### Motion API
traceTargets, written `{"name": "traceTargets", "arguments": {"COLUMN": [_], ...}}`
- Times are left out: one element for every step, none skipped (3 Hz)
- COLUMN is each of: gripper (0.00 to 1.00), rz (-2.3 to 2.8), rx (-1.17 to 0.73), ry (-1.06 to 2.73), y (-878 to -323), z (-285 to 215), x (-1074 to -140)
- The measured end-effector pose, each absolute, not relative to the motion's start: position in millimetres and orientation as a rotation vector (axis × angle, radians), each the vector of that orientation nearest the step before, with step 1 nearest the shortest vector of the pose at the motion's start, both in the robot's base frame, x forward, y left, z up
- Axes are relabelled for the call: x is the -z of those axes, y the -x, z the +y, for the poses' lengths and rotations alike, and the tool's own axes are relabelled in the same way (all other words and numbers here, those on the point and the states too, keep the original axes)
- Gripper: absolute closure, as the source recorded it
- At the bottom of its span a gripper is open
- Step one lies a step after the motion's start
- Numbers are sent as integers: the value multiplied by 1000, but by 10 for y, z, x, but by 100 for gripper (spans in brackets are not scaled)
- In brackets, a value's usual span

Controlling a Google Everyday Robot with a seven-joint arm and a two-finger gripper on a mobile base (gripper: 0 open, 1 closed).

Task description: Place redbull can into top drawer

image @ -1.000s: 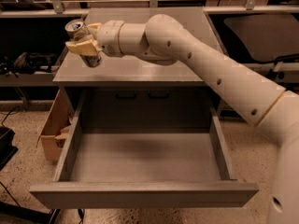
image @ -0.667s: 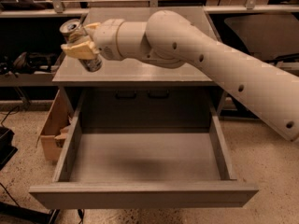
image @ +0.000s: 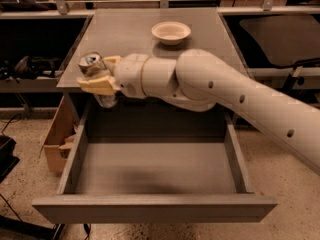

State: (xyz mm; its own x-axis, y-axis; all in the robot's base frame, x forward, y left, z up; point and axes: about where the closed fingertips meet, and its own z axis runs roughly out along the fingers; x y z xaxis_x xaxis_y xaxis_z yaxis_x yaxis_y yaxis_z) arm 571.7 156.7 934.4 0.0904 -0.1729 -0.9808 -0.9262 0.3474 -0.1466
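No legible text, brand or number anywhere; print on the redbull can (image: 90, 62) can't be read. Gripper (image: 96, 78) is clamped on that can, above the back-left corner of the open top drawer (image: 155, 210).

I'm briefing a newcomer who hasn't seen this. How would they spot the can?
Find the grey cabinet with its drawer pulled open. At the cabinet top's front left corner, above the drawer's back left, the pincer is shut on the can. It is slim, silvery and tilted, unlike the shallow white bowl farther back.
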Motion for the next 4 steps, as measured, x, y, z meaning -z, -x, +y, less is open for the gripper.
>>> {"name": "traceTargets", "arguments": {"gripper": [100,100,100,100], "rz": [1327,1349,1431,1455], "rx": [-889,-981,-975,-901], "ry": [1090,1091,1067,1055], "y": [-5686,-5756,-5790,-5838], "z": [1498,1348,1030,772], "x": [-8786,-8066,-7475,-7125]}}
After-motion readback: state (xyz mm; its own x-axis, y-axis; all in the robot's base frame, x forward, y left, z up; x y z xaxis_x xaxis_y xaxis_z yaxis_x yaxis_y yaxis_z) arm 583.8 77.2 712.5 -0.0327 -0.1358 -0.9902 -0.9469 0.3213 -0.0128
